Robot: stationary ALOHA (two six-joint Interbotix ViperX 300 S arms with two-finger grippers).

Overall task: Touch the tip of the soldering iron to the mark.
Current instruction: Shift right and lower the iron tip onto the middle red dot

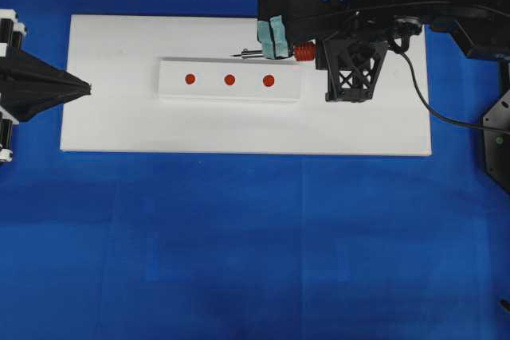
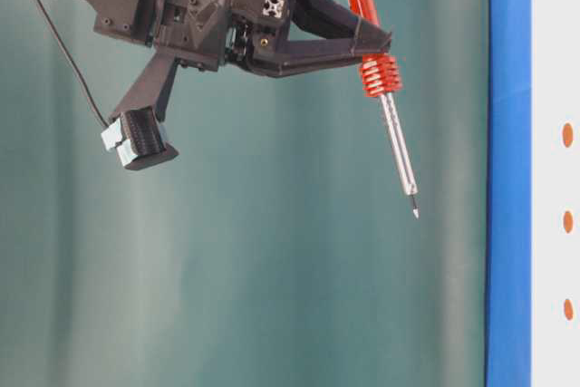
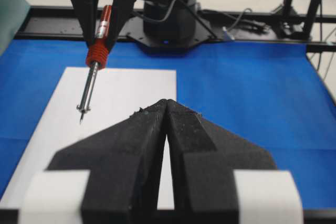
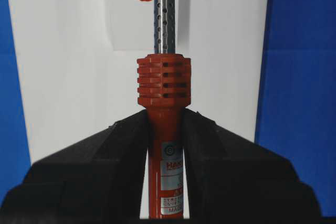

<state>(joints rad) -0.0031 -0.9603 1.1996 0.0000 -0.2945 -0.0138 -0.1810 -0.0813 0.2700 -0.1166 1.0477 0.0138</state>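
Grasp done: right pincer (image 4: 165, 129) pinching soldering iron (image 4: 164, 85) by its orange handle, held in the air. Tip (image 1: 233, 56) just beyond the far edge of the white block (image 1: 175, 89), not touching. Mark (image 1: 229, 80) on that block untouched; lowering and contact remaining. Left pincer (image 3: 165, 124) pressed together, idle, left of the block

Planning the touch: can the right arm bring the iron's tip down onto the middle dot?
Probably yes: the right gripper holds the iron, tip in the air; nothing covers the middle dot.
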